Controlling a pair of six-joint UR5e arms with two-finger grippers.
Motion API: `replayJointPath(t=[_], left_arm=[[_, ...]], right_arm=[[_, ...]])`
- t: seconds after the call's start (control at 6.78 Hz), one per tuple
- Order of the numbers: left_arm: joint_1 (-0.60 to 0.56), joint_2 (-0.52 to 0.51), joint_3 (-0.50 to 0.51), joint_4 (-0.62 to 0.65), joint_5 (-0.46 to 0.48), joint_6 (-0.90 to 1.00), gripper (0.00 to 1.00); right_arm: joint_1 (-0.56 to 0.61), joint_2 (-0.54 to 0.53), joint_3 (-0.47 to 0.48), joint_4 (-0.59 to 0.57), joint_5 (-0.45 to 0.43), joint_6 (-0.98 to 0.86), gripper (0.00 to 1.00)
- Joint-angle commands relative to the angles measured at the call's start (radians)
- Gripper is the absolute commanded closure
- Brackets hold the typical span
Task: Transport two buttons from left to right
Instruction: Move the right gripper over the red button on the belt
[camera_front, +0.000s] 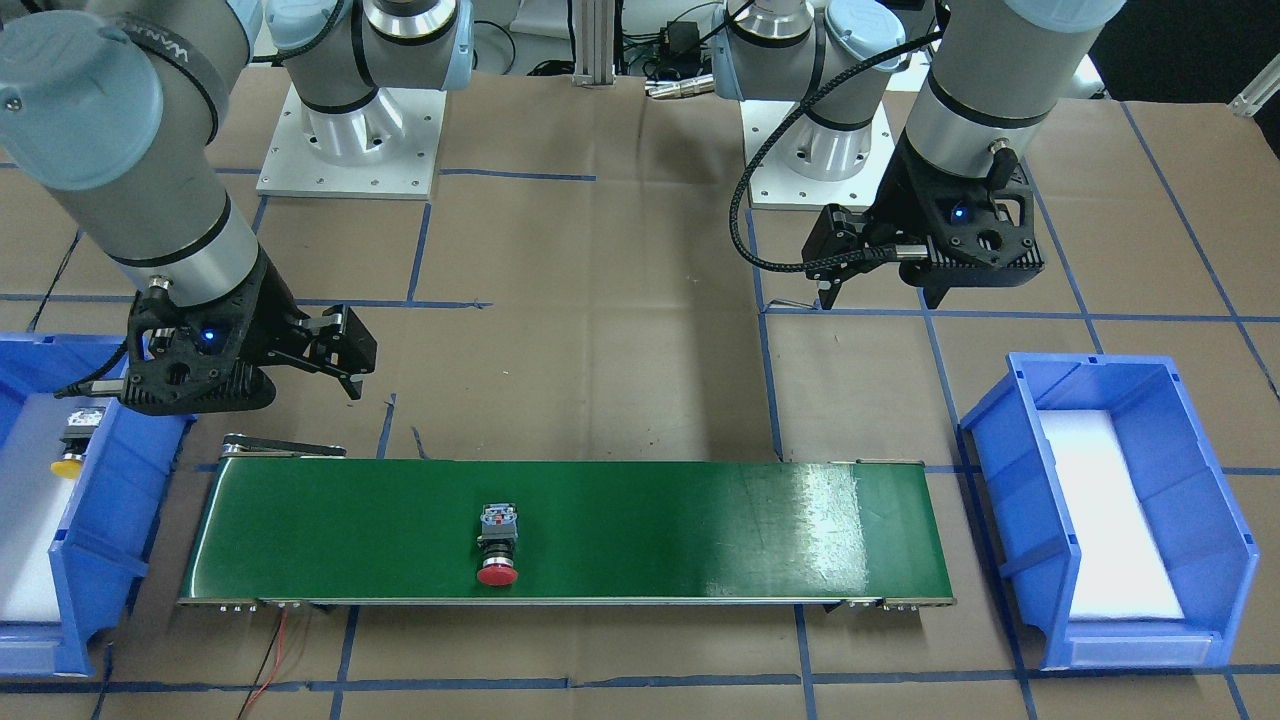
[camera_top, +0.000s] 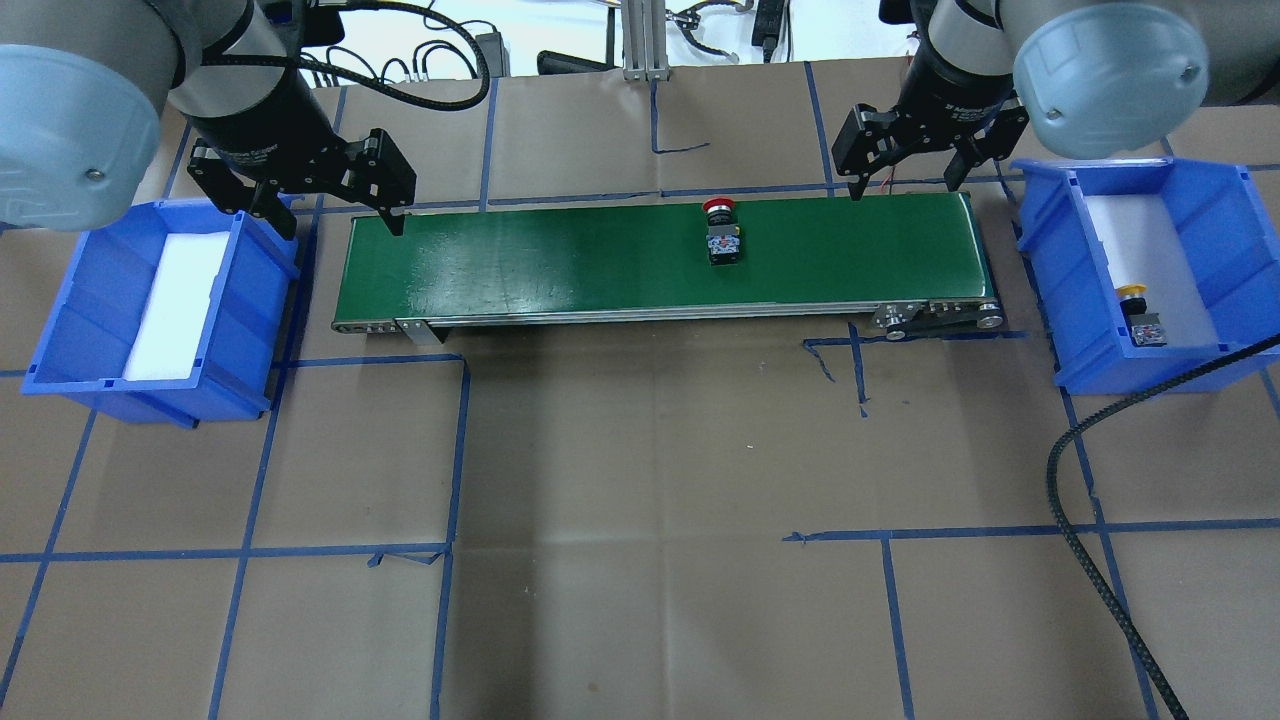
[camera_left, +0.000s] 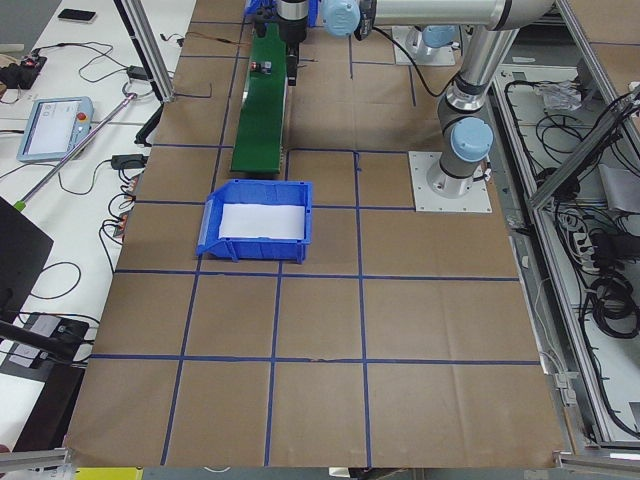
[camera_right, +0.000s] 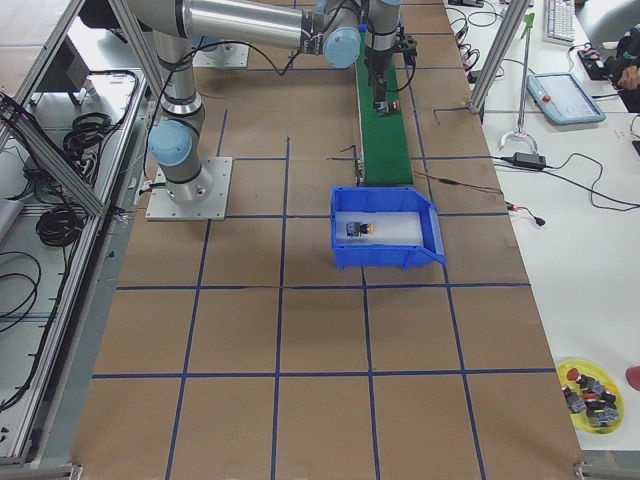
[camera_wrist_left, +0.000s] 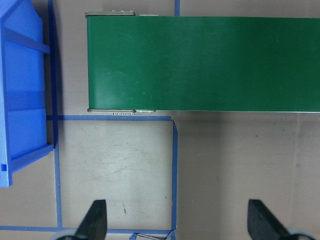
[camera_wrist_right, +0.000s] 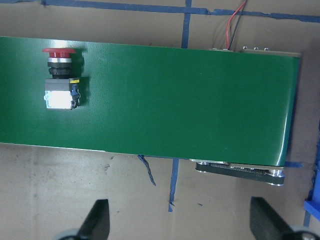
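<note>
Red-capped button (camera_top: 722, 232) is lying on its side on the green conveyor belt (camera_top: 560, 260), right of the belt's middle. Its cap is pointing away from the robot, so its long axis is running across the belt. Yellow-capped button (camera_top: 1140, 318) is already sitting on the white liner in the right bin (camera_top: 1215, 230). The left bin (camera_top: 90, 280) is showing only its liner, so by my reading one button is delivered and one is in transit. Right end effector (camera_top: 907, 185) is hanging near the belt's right end. The red-capped button is lying to its left along the belt, appearing in the upper left corner of the right wrist view (camera_wrist_right: 60, 80). How far across the belt the end effector is standing, I cannot tell. The right arm is clearly the nearer one. Its fingers (camera_wrist_right: 97, 220) are spread wide, holding and touching nothing. The gap between them is running along the belt, so they would be closing across the button's narrow body. Left end effector (camera_top: 335, 215) is hovering at the belt's left end, well apart from the button, fingers (camera_wrist_left: 95, 220) likewise spread wide and holding nothing above the paper-covered tabletop (camera_top: 640, 450).
</note>
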Motion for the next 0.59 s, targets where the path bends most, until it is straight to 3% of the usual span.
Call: replayJointPath(t=[0.0,0.15,0.44], left_arm=[[0.0,0.0,0.0,0.0,0.0,0.0,0.0],[0.0,0.0,0.0,0.0,0.0,0.0,0.0],[0.0,0.0,0.0,0.0,0.0,0.0,0.0]], right_arm=[[-0.002,0.017,-0.007,-0.005,0.0,0.001,0.0],[-0.002,0.023,-0.013,-0.007,0.0,0.004,0.0],[-0.002,0.092,-0.005,-0.127,0.0,0.002,0.0]])
